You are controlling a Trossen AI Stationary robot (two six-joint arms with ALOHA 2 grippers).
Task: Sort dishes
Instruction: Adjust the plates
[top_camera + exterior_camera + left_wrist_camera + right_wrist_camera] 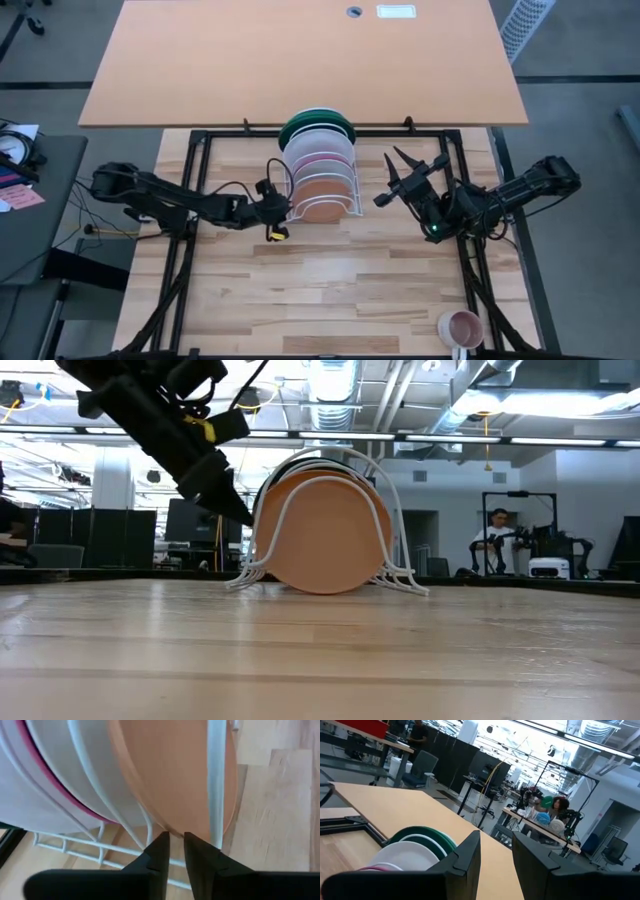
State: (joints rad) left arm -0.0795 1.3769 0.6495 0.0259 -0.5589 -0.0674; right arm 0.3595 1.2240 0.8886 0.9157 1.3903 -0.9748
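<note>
High view, centre of frame: left gripper point(283, 196) nearly closed on terracotta plate point(322, 206) edge in white rack point(352, 200); right gripper point(397, 178) open, empty.

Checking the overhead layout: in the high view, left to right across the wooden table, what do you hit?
Left gripper, at the rack's left edge → white wire rack holding the standing plates → right gripper, open, clear of the rack → pink mug, down at the near right corner.
</note>
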